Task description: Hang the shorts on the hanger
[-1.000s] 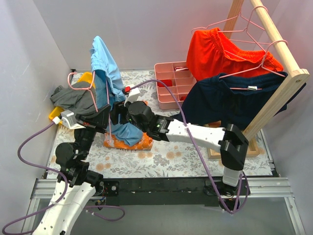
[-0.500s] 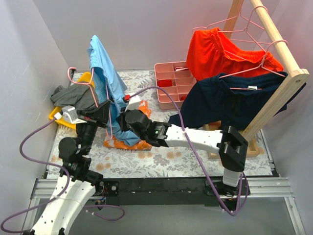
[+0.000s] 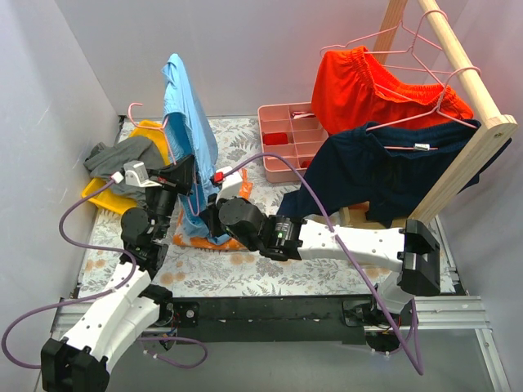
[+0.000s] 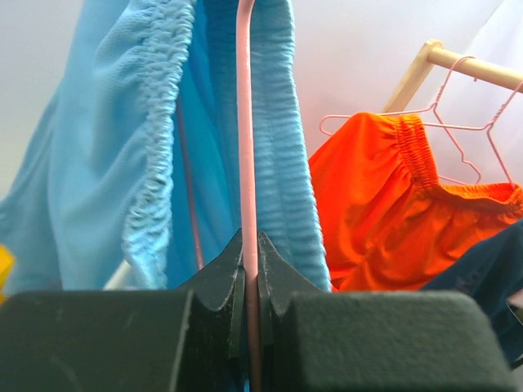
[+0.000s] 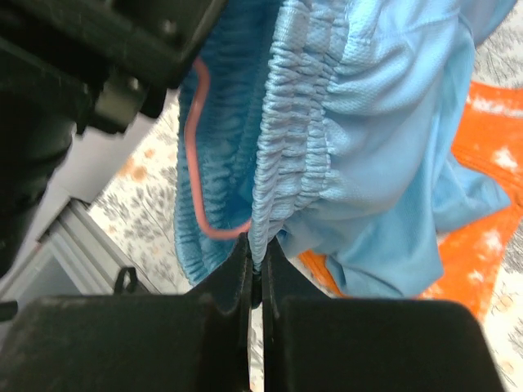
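Over the last second my left pincer (image 4: pixel 251 273), clamped on the thin pink wire hanger (image 4: pixel 243 122), moved it a little. The light sky-blue fabric shorts (image 3: pixel 188 114) now hung threaded on it above the floral surface (image 3: pixel 270 265), nearly placed. Right pincer (image 5: pixel 257 269) pinched their elastic waistband (image 5: pixel 298 122). Pink sectioned tray (image 3: pixel 304 131) held one red piece (image 3: pixel 278 137); rest unclear.

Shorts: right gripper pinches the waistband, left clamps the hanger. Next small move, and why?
Probably draw the right gripper slightly down, sliding the shorts along the hanger in the left gripper: the wire already sits inside the waistband, but the fabric hangs bunched.
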